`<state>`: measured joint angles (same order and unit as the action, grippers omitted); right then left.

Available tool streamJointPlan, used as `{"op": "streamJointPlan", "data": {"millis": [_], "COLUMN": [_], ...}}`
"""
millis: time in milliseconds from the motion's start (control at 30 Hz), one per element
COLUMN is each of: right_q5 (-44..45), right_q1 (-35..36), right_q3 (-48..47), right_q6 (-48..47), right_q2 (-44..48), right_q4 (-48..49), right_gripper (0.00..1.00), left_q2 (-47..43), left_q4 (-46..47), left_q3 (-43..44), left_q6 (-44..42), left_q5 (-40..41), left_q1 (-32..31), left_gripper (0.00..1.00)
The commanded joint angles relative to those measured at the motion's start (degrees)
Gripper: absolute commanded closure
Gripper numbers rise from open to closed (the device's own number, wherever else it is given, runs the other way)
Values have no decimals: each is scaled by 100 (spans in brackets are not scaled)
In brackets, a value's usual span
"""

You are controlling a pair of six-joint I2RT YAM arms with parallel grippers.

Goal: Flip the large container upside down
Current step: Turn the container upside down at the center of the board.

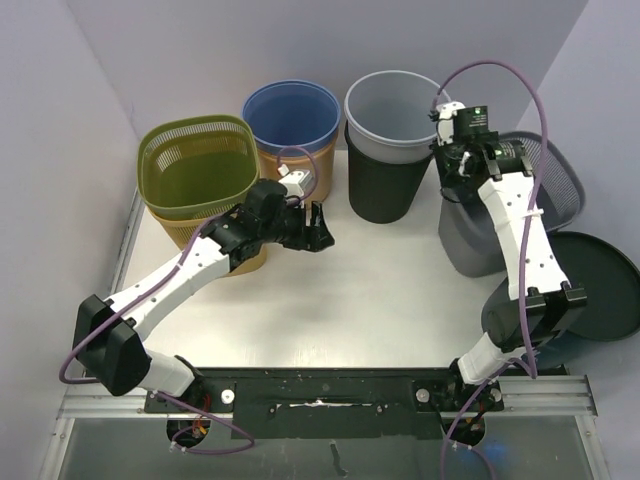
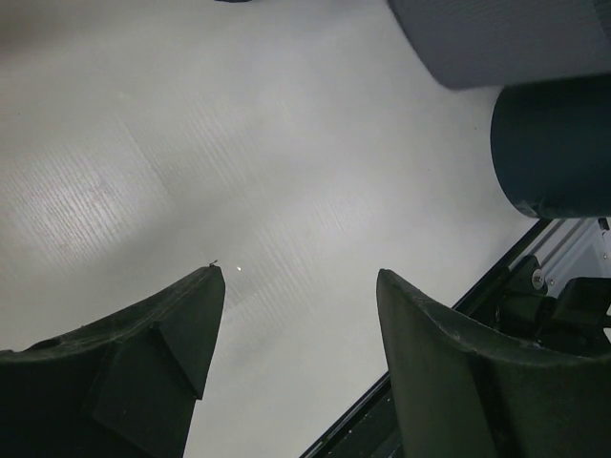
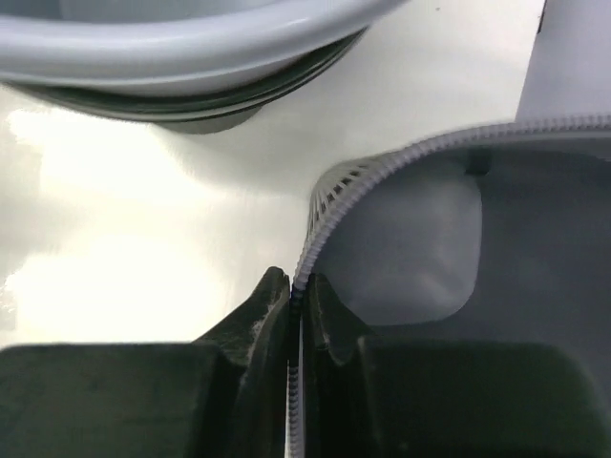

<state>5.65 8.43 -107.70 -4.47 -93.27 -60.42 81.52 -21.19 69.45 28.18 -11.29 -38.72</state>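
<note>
— While I look from above, where is the large container (image 1: 462,245)?
— It stands upright at the right side of the desk (image 1: 380,290), just right of the black bin (image 1: 385,190). My right claw (image 3: 298,296) is pinched on its perforated rim, one finger inside and one outside.
— And your left claw (image 2: 301,277)?
— I see it wide, holding nothing, above the bare desk, near the olive basket (image 1: 195,165) on the left.
</note>
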Motion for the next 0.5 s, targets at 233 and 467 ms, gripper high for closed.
{"op": "streamJointPlan", "data": {"millis": [233, 467], "right_q5": [-519, -2033], "right_q1": [1588, 2678], "right_q3": [-1501, -1184], "right_q6": [755, 1436], "right_q2": [178, 462], "right_q4": [-816, 264], "right_gripper": [100, 100], "left_q2": [-639, -854], "left_q4": [-78, -412], "left_q3": [670, 925], "left_q6": [110, 275], "left_q5": [-203, -37], "left_q1": [865, 1398], "left_gripper": [36, 36]}}
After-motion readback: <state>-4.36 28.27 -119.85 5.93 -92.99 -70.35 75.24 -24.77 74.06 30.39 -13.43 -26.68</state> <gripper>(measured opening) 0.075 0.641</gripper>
